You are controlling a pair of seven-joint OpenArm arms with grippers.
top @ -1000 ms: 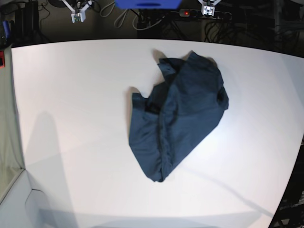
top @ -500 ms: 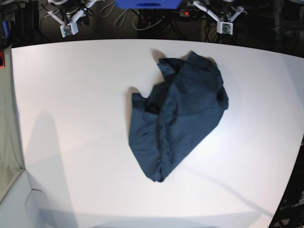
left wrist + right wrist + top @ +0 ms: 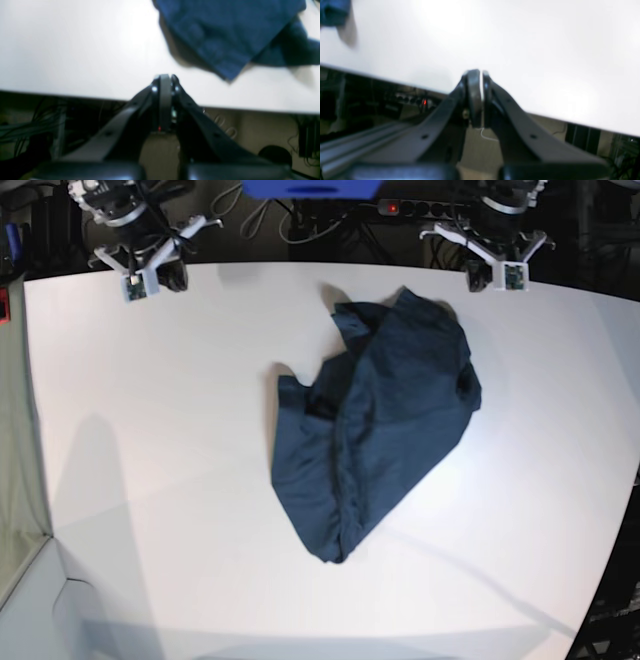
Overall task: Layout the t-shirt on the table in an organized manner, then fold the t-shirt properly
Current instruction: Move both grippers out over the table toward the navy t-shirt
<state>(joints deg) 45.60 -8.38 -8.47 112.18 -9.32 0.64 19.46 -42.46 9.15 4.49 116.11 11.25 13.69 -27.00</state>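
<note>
Crumpled navy t-shirt (image 3: 375, 420) lying mid-table (image 3: 150, 430).
Both the left gripper (image 3: 165, 78) and the right gripper (image 3: 477, 72) are seen pressed together, empty, at the far table edge.

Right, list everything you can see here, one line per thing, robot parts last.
t-shirt: one, dark navy blue, crumpled in a heap right of the table's middle.
table: one, white, fills most of the base view.
power strip: one, dark with a red light, behind the far edge.
blue object: one, behind the far edge, cut off.
left gripper: one, black, jaws shut, at the far edge.
right gripper: one, black, jaws shut, at the far edge.
</note>
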